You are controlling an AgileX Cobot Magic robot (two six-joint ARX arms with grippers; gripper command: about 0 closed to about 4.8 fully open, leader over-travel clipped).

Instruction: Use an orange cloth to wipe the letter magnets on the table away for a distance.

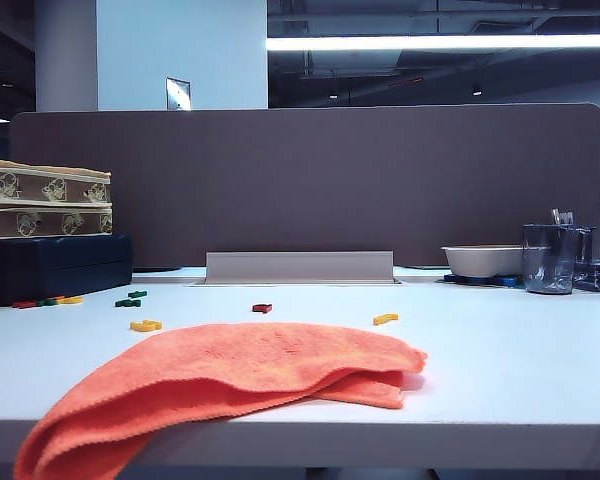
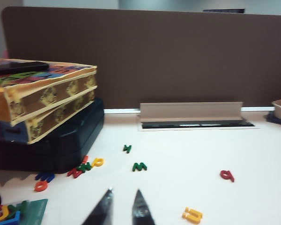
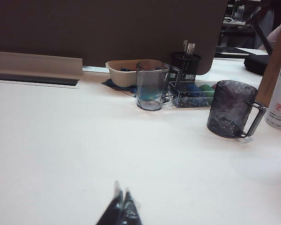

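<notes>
The fuzzy orange microfibre cloth (image 1: pixel 230 385) lies crumpled lengthwise along the smooth white table's (image 1: pixel 520 360) front edge, left corner drooping over. Left hand (image 2: pixel 123 202) slightly parted, right hand (image 3: pixel 122 200) closed, both empty.

left pincer (image 2: pixel 123 209): two dark, glossy, pointed fingertips (image 2: pixel 141 210). right pincer (image 3: pixel 121 206): same dark tapered tips, shiny edges. no markings visible.

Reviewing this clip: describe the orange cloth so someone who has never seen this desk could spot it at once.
Start at the white table in front of the brown partition and look to its near edge. The orange cloth lies there, crumpled, one end drooping over the front edge at the left. It is far bigger than the letter magnets scattered behind it, and soft and fuzzy.
</notes>
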